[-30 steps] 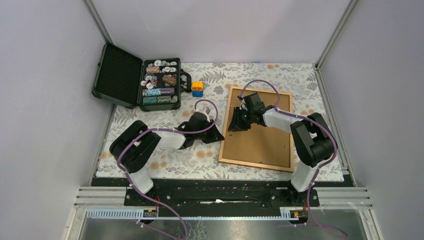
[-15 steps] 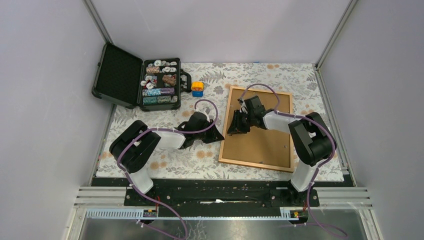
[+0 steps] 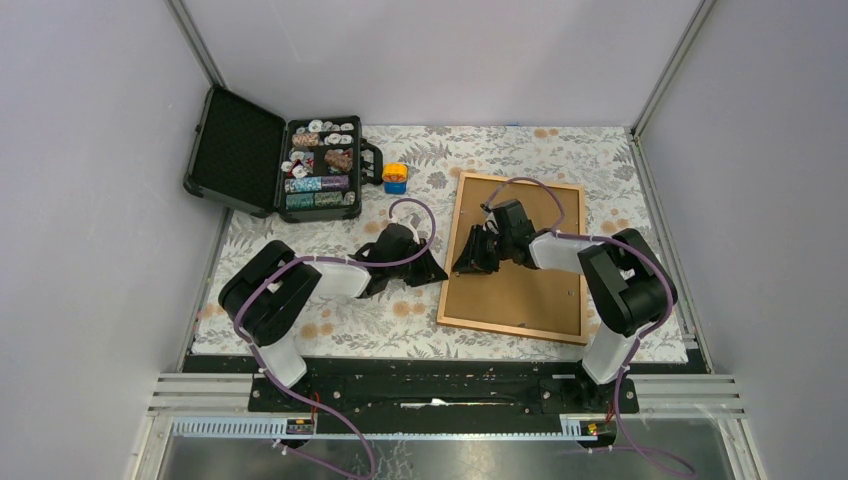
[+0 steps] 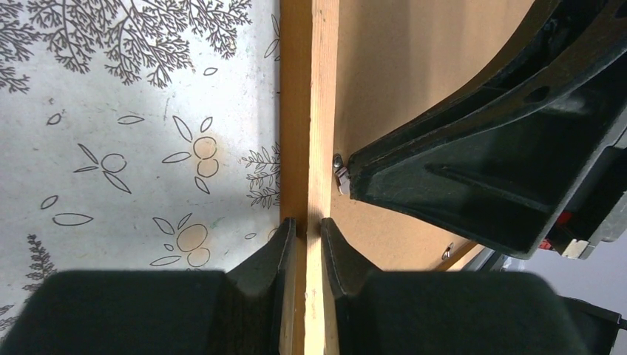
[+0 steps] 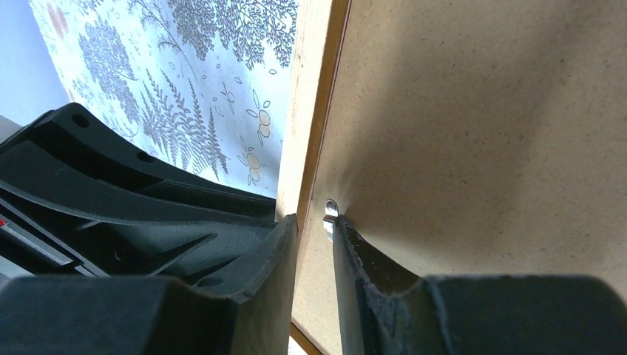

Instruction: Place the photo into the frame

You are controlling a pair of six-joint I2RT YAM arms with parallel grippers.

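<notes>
The frame [image 3: 510, 330] lies back up on the right half of the table, with a plain brown backing board [image 3: 530, 290] filling it. The photo is out of view. My left gripper [image 3: 438, 272] lies low at the frame's left side. In the left wrist view its jaws [image 4: 308, 222] are shut on the light wooden rail [image 4: 322, 111], one finger on each side. My right gripper [image 3: 468, 256] hangs over the same left edge. In the right wrist view its jaws [image 5: 315, 220] stand slightly apart, with board and a small metal tab between them. One fingertip touches the tab [image 5: 330, 211] beside the rail [image 5: 310, 89].
An open black case [image 3: 320, 165] of chips stands at the back left, its lid [image 3: 235, 150] laid back. A small yellow and blue object [image 3: 396, 176] sits beside it. A floral cloth [image 3: 330, 320] covers the table. Grey walls stand on three sides.
My right gripper has slid a little nearer and lower along the frame's left edge. The left jaws have narrowed onto the rail. The frame has not visibly moved.
</notes>
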